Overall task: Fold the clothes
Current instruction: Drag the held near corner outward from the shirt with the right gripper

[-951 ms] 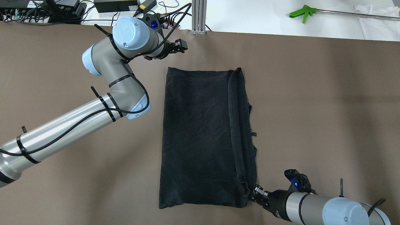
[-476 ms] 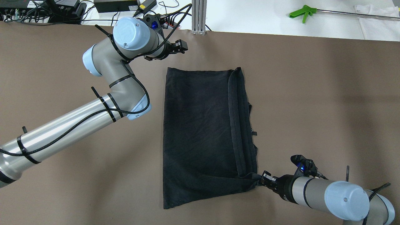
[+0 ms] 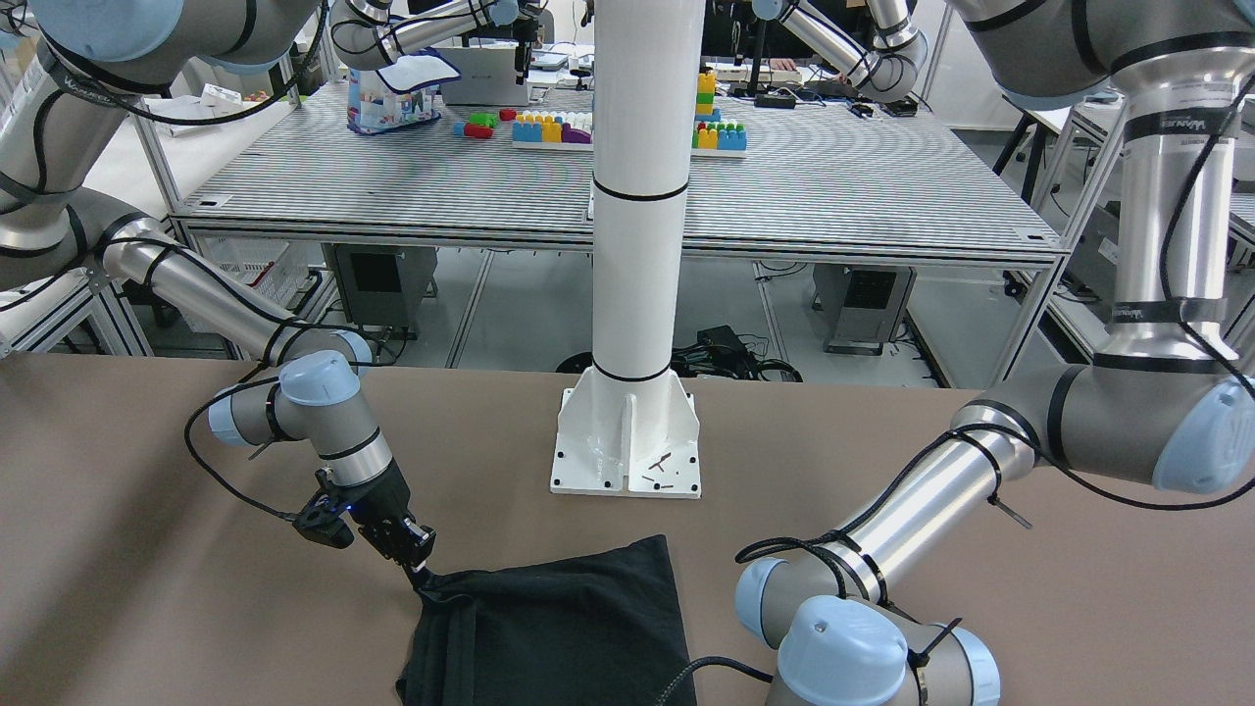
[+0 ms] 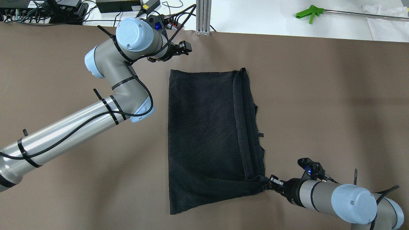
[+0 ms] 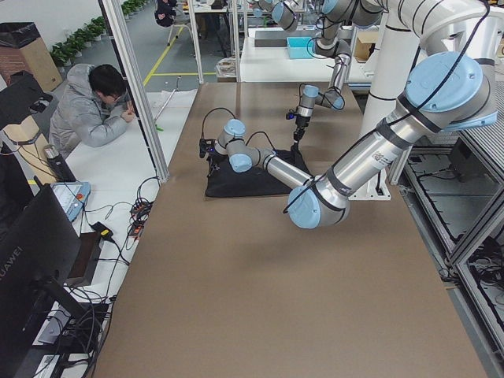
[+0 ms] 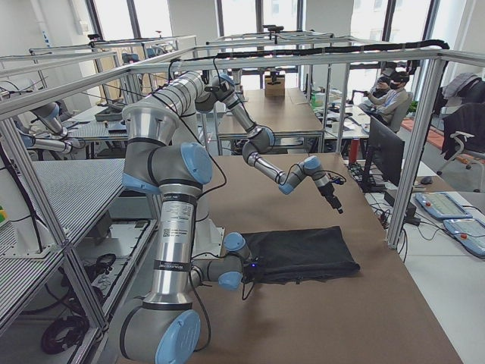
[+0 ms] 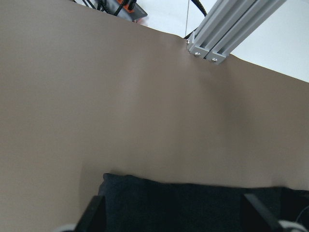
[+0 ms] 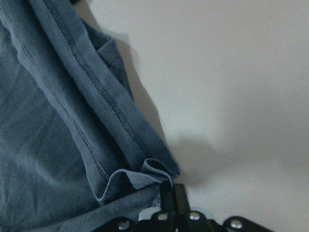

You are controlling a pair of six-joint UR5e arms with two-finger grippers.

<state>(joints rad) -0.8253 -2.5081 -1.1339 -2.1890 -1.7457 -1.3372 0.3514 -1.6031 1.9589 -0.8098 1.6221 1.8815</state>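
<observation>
Overhead exterior: right pincer [image 4: 267, 184] pinching black garment [image 4: 207, 134] near-right corner; left pincer [image 4: 188, 48] spread, off far edge.

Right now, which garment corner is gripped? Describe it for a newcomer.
On the brown table, find the black garment. Follow its hemmed edge on the robot's right to the end nearest the robot: that corner is pinched in the jaws of the right arm and drawn to a point; the others lie free.

Bare tabletop [image 4: 319, 95] right of garment [image 4: 207, 127], left arm [image 4: 80, 127] along its left, white pillar [image 3: 637, 196] nearby
</observation>
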